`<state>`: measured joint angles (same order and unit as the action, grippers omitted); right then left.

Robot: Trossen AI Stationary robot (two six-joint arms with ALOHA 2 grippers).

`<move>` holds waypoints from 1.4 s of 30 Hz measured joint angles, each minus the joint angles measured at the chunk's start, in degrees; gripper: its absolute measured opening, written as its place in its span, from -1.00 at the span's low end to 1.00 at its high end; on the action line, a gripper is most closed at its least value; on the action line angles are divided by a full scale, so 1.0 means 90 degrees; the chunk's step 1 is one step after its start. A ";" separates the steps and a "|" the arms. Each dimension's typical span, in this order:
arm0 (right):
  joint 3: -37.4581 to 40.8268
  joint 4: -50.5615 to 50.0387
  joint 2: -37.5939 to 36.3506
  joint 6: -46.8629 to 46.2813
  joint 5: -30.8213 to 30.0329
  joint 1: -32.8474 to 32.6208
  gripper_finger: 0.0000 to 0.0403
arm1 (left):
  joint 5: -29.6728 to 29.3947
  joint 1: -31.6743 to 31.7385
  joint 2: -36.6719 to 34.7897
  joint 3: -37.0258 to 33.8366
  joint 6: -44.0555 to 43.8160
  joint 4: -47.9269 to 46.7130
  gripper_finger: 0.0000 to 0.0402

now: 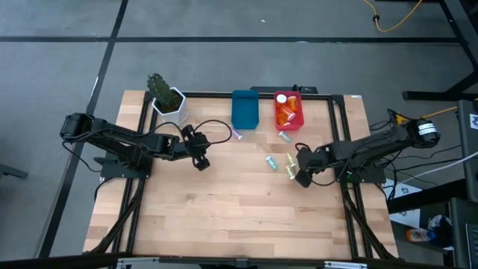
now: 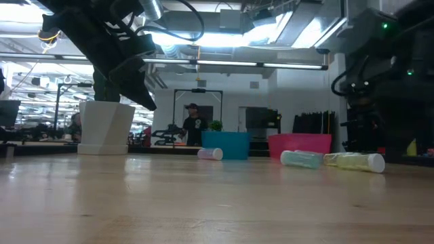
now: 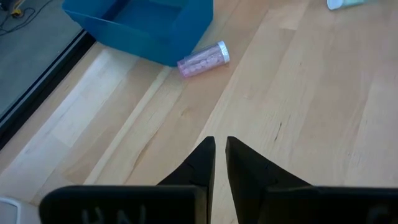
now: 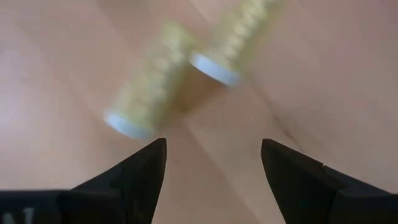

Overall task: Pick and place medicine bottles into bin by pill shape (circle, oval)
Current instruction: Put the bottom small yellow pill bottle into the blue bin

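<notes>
Right of centre on the counter (image 1: 224, 217), the right tool (image 1: 302, 178) hovers spread beside two yellowish vials (image 4: 149, 87). Left tool (image 1: 202, 161), pressed together, points toward the purple vial (image 3: 203, 59) touching the blue bin (image 1: 244, 109).

Blue bin (image 1: 244, 109); red bin (image 1: 289, 110); purple vial (image 3: 203, 59); yellowish vials (image 4: 149, 87); white pot (image 1: 169, 104).

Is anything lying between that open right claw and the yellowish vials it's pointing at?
Nothing visible. The right claw is open over bare wood, with the two yellowish vials lying just ahead of its fingers. The red bin sits farther back.
</notes>
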<state>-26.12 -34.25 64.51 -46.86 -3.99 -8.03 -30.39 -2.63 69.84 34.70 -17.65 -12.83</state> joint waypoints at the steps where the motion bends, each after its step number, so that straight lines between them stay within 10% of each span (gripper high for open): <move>1: 0.0022 0.0218 0.0000 -0.0032 -0.0003 -0.0044 0.31 | 0.0000 -0.0002 0.0000 0.0000 0.0000 0.0001 -0.83; 42: -0.0057 0.1519 0.1144 -0.0799 -0.0721 -0.0243 0.18 | 0.0345 0.0220 0.1645 0.0768 0.0986 0.1720 -0.82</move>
<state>-26.63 -20.58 74.81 -54.05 -10.48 -10.22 -27.29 -0.66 84.65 41.61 -8.78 2.65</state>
